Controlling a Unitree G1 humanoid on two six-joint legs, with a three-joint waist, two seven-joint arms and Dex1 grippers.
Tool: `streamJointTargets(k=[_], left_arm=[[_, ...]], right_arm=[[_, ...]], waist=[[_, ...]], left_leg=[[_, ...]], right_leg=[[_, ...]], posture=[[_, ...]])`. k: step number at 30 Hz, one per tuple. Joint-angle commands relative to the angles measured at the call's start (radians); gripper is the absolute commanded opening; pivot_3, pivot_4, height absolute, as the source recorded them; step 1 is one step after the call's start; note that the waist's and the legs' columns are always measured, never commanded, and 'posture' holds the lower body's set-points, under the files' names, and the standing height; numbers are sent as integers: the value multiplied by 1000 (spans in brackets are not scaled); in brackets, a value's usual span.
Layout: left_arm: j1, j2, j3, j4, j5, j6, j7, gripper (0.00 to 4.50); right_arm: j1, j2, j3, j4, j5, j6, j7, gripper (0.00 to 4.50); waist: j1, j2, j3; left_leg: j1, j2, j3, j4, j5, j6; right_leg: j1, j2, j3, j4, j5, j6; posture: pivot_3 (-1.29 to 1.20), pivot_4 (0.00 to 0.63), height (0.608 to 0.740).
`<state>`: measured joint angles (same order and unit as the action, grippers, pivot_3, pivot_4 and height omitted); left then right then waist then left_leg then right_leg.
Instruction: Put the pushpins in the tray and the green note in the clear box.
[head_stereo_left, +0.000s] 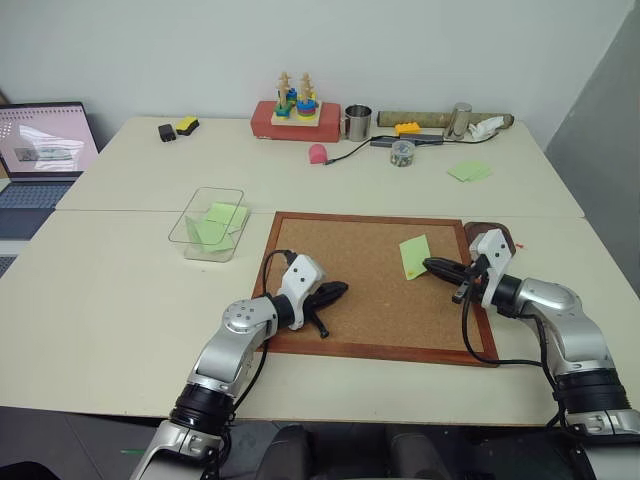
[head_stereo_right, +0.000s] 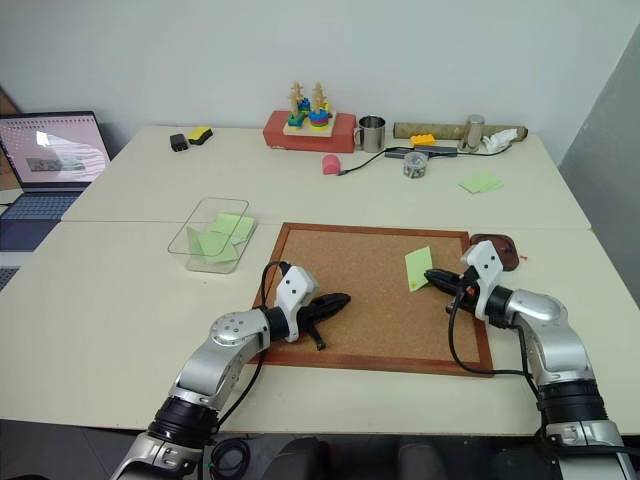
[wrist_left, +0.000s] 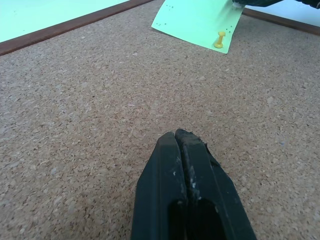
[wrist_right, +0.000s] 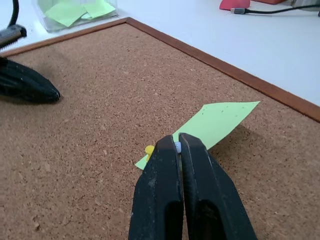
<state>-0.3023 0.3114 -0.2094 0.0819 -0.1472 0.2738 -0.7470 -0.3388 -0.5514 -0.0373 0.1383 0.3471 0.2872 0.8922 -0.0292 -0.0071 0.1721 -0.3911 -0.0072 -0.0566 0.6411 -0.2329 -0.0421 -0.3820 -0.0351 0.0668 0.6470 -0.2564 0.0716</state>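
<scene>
No readable writing; right gripper (wrist_right: 178, 146) hovers low over the green note (wrist_right: 220, 121), fingers clamped on a pale pushpin (wrist_right: 177, 147), left gripper (wrist_left: 176, 137) closed empty on cork board (head_stereo_left: 370, 300).

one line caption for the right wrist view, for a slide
Right tool shut on a small white pushpin above the light green paper note, yellow pushpin beside, on the cork board.

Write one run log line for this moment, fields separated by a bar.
right gripper: shut on white pushpin | left gripper: shut, over cork board | green note: on board, yellow pushpin in it
</scene>
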Motion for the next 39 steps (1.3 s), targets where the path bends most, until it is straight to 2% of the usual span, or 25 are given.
streamJointTargets(k=[1, 12, 23, 30, 32, 33, 35, 39], left_arm=[[38, 1, -42, 42, 29, 38, 3, 0], [44, 4, -45, 40, 29, 40, 7, 0], [43, 1, -49, 44, 31, 36, 9, 0], [43, -2, -47, 43, 31, 37, 14, 0], [46, 0, -46, 40, 30, 38, 15, 0], [47, 1, -45, 38, 30, 38, 15, 0], [50, 3, -45, 35, 30, 39, 15, 0], [52, 3, -45, 32, 29, 41, 15, 0]], right_arm=[[-27, -9, -57, -67, 60, 36, -2, 58], [-66, -27, -125, -41, 96, 90, -33, 58], [-294, -107, -63, 394, -211, -85, -257, 58], [-364, -96, -40, 567, -266, -130, -265, 58], [-370, -94, -40, 584, -269, -137, -265, 464], [-372, -93, -41, 588, -269, -140, -264, 503], [-375, -91, -40, 595, -270, -142, -263, 1062], [-375, -87, -44, 599, -270, -149, -261, 1797]], waist=[[0, 0, 0], [0, 0, 0], [-1, 0, 0], [-1, 0, 0], [-1, 0, 0], [-2, 0, 0], [-2, 0, 0], [-2, 0, 0]], left_leg=[[0, 0, 0, 0, 0, 0], [0, 0, 0, 0, 0, 0], [0, 0, 1, -1, 0, 0], [1, 0, 2, -1, 0, 0], [1, 0, 2, -1, 0, 0], [1, 0, 2, -1, 0, 0], [1, 0, 2, -1, 0, 0], [1, 0, 2, -1, 0, 0]], right_leg=[[0, 0, 0, 0, 0, 0], [0, 0, 0, 0, 0, 0], [0, 0, 1, -1, 0, 0], [0, 0, 2, -1, 0, 0], [0, 0, 2, -1, 0, 0], [0, 0, 2, -1, 0, 0], [0, 0, 2, -1, 0, 0], [0, 0, 2, -1, 0, 0]], posture=[[0, 150, 740], [0, 150, 740], [0, 150, 740], [0, 150, 740], [0, 150, 740], [0, 150, 740], [0, 150, 740], [0, 150, 740]])
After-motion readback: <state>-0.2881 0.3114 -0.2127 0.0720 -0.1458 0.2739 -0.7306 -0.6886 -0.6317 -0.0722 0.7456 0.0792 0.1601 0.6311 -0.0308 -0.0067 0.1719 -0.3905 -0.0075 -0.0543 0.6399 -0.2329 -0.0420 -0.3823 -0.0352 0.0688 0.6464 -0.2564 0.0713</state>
